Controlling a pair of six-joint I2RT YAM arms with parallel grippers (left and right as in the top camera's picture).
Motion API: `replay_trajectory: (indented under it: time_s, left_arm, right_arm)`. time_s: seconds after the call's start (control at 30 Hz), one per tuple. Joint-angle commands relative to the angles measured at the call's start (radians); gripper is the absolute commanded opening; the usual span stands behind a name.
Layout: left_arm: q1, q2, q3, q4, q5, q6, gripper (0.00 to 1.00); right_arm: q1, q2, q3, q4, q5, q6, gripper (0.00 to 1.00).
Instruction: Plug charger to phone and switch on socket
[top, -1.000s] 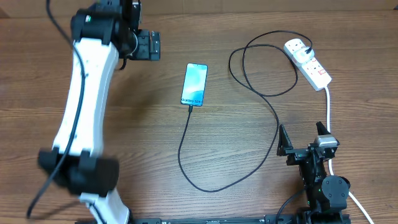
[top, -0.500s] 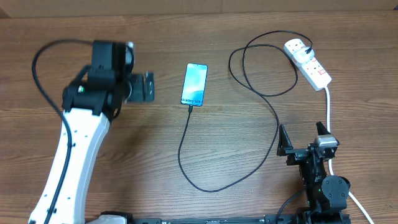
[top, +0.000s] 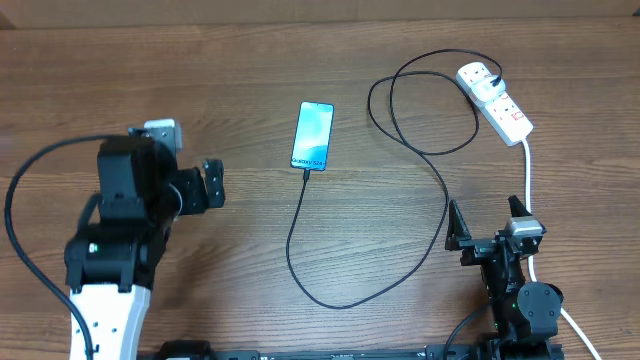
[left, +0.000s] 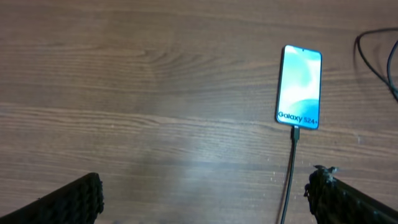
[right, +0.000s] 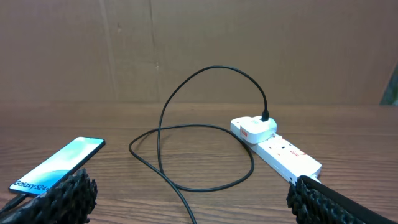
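Drawn back toward its base, the left gripper (top: 213, 185) is held wide open and empty, with the phone (top: 313, 135) ahead to its right and the charger (left: 293, 162) apparently seated in the phone's near edge. The right gripper (top: 489, 222), likewise spread and empty, is unmoved; the socket (top: 497, 102) lies ahead of it, and its red switch (top: 518, 117) is best pressed squarely by one fingertip

Left arm (top: 112, 235): white link, boxy black joints, looping black cable (top: 9, 205). Right arm (top: 515, 285): compact, black, green light.
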Motion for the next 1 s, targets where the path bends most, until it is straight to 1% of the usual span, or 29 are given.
replay_trajectory:
  time_s: [0.0,0.07,0.17,0.57,0.83,0.97]
  left_arm:
    - [0.033,-0.058,-0.087,0.06,0.095,0.032,1.0]
    - [0.045,-0.095,-0.139,0.115,0.126,0.063,1.0]
    - [0.049,-0.157,-0.209,0.178,0.138,0.078,1.0]
    - [0.049,-0.451,-0.396,0.235,0.137,0.079,1.0]
    - [0.048,-0.652,-0.575,0.388,0.137,0.078,1.0]
    - [0.048,-0.751,-0.657,0.431,0.137,0.078,1.0]
  right_arm:
    - [0.005,-0.01,-0.01,0.006,0.005,-0.005,1.0]
    - [0.005,-0.01,-0.01,0.006,0.005,-0.005,1.0]
    - [0.005,-0.01,-0.01,0.006,0.005,-0.005,1.0]
    - [0.005,-0.01,-0.01,0.006,0.005,-0.005,1.0]
    - [0.005,-0.01,-0.01,0.006,0.005,-0.005,1.0]
    - [0.005,-0.01,-0.01,0.006,0.005,-0.005,1.0]
